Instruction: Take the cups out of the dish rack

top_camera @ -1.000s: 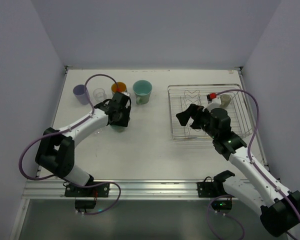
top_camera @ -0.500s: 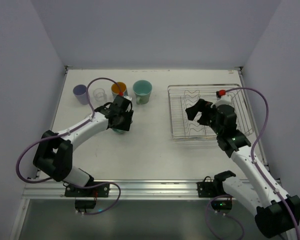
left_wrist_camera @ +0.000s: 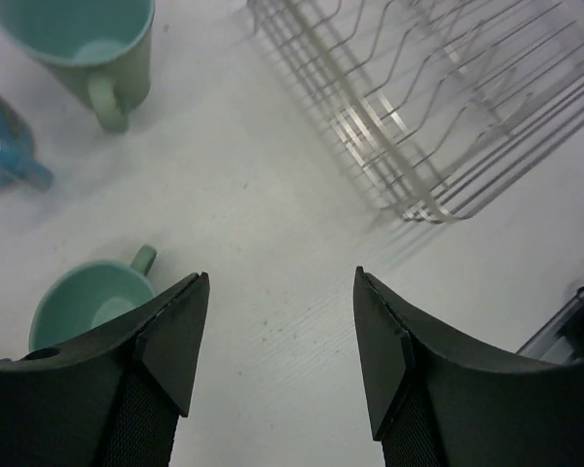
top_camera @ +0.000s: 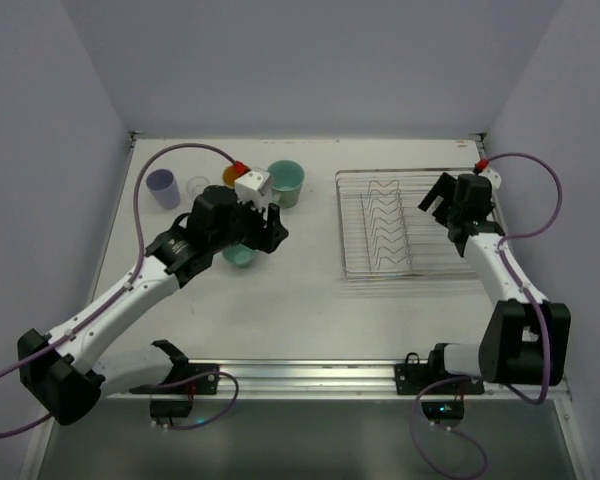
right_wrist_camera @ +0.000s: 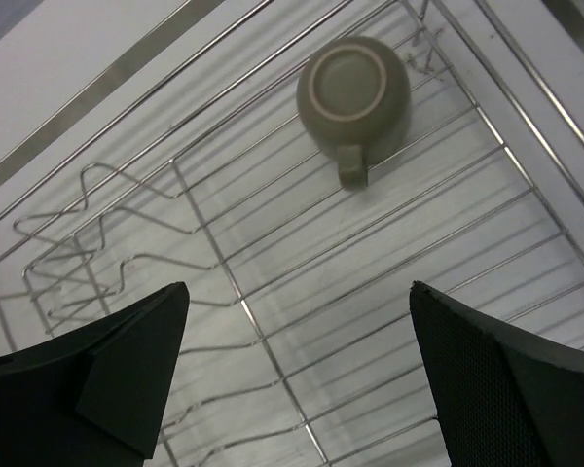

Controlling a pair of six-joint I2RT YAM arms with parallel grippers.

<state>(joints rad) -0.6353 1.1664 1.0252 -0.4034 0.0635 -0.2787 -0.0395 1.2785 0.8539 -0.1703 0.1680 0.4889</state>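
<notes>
In the upper left of the overhead view, a lavender cup (top_camera: 161,187) stands upright on the white table (top_camera: 310,300), with a clear glass (top_camera: 198,186) just beside it on its right. Next in the row is the blue cup with the orange inside (top_camera: 230,176); the left arm's wrist partly covers it.

The left pincer (top_camera: 265,232) hangs left of centre, its fingers pointing toward the right of the frame. In the left wrist view its jaws stand apart with only bare table between them. A teal cup (top_camera: 239,256) sits upright on the table just below the arm; in the wrist view it lies at the lower left, beside the left finger (left_wrist_camera: 165,331) and outside the gap. It does not touch the finger. The pale green mug (top_camera: 285,182) stands upright behind the pincer and ends the row of cups.

A bare stretch of table separates these cups from the dish rack (top_camera: 410,171) in the right half of the frame, with its zigzag wire dividers in its left half.

The right pincer (top_camera: 438,195) hovers over the rack's upper right part, its jaws spread wide and holding nothing. In the right wrist view a small olive-brown cup (right_wrist_camera: 353,92) lies mouth down on the rack's wire floor near a corner, its handle pointing down the frame. It is clear of both fingers. In the overhead view the right arm hides it.
</notes>
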